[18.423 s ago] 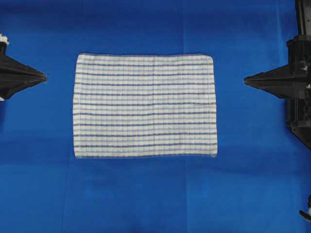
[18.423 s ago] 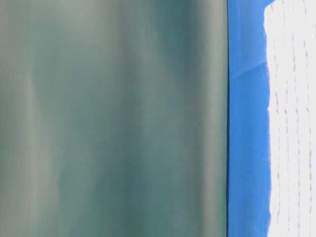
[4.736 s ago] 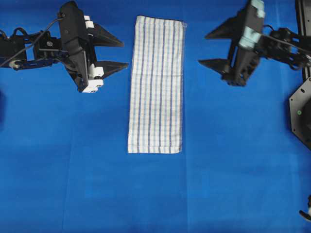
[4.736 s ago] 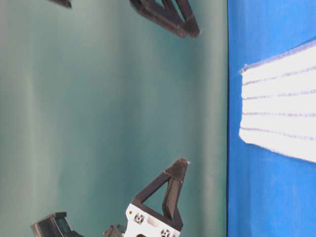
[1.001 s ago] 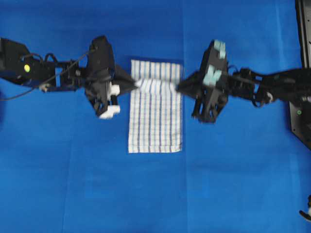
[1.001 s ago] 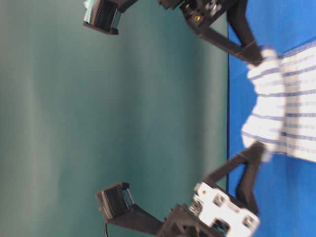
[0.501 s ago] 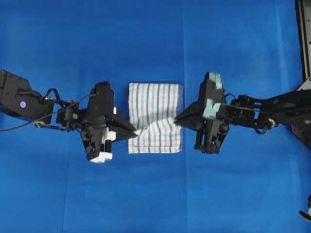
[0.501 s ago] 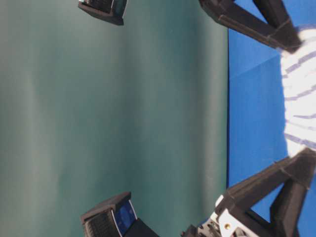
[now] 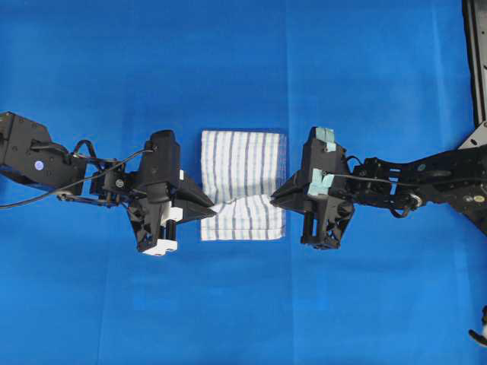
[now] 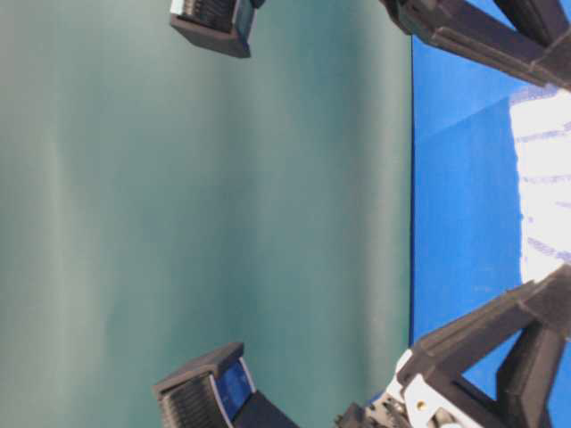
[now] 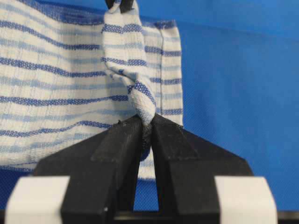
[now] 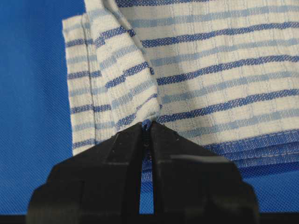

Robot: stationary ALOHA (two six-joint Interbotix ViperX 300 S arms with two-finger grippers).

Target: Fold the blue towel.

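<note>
Overhead view: left claw (image 9: 211, 207) and right claw (image 9: 277, 193), at nine and three o'clock, each clamp a towel (image 9: 243, 156) corner to lay the fold square.

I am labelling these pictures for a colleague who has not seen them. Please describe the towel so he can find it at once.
Look at the middle of the blue table covering, between the two black arms. The blue towel lies there, folded to a small rectangle. It is the only white cloth with thin blue stripes, and each pincer pinches one corner of it.
</note>
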